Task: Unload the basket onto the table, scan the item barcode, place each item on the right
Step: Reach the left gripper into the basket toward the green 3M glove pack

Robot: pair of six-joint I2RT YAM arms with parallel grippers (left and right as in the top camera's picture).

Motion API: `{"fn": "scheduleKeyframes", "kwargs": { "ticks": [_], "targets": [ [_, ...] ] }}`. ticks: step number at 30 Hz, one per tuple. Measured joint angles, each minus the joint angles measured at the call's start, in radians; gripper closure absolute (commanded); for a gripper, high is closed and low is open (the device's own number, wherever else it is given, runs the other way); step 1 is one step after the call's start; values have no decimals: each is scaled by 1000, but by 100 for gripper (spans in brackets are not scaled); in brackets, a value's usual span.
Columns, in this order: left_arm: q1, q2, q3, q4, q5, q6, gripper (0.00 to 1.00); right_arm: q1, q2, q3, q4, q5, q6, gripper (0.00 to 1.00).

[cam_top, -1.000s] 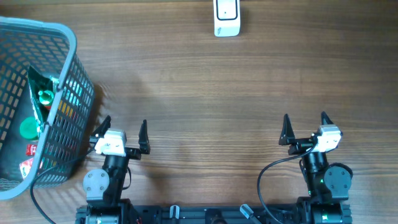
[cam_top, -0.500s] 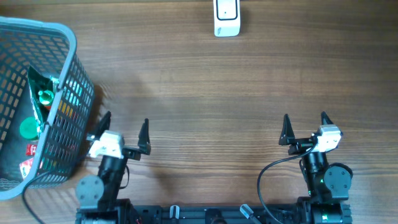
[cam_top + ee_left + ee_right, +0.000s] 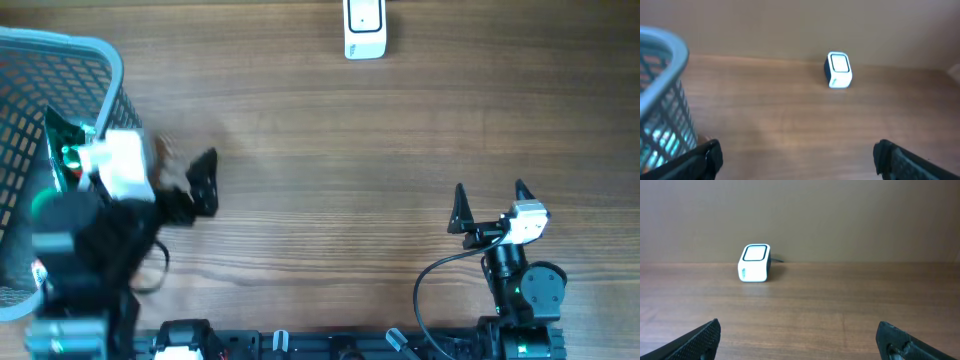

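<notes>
Swinging up toward basket (image 3: 112,62), left hand (image 3: 182,172) spread apart; right hand (image 3: 490,207) unmoved, apart.

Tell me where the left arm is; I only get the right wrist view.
Observer: The left gripper is up beside a basket at the left end of the table, outside your frame.
Operator: Report its jaws.
Observer: Open wide, nothing between them.
Operator: List what's in the basket.
Observer: A green packet shows through the mesh; other items lie there, too covered to name.
</notes>
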Motion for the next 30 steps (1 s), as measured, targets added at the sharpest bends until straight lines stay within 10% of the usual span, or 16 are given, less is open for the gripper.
{"fn": "scheduleKeyframes", "kwargs": {
  "ticks": [8, 14, 22, 30],
  "targets": [
    [0, 253, 151, -191, 38, -66, 0, 0, 0, 0, 0, 0, 0, 0],
    [24, 462, 655, -524, -209, -214, 0, 0, 2, 0, 0, 0, 0, 0],
    [596, 673, 827, -775, -401, -386, 0, 0, 2, 0, 0, -3, 0, 0],
    [780, 793, 641, -772, -375, -400, 0, 0, 2, 0, 0, -3, 0, 0]
  ]
}}
